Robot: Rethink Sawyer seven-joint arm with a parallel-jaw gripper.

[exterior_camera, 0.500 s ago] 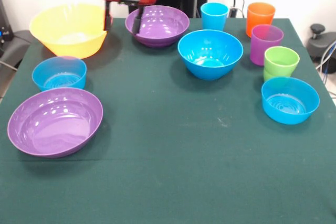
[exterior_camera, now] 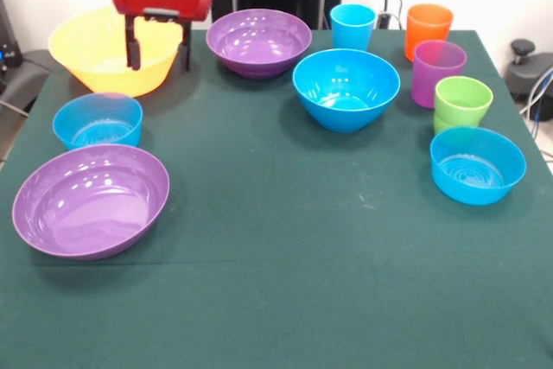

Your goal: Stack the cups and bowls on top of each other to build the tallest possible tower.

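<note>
Front view: bowls, cups upright, mouths up; end effector open.

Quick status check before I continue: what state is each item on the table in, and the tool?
tool: open, empty, in front of yellow bowl
yellow bowl: upright, empty
far purple bowl: upright, empty
near purple bowl: upright, empty
three blue bowls: upright, unstacked
five cups: upright, two green ones stacked

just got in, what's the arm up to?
Only the two green cups are stacked: all six bowls and the other three cups sit apart on the table. The gripper hangs with open, empty jaws in front of the yellow bowl at the far corner, beside a purple bowl. It looks set to pick the left blue bowl first.
</note>
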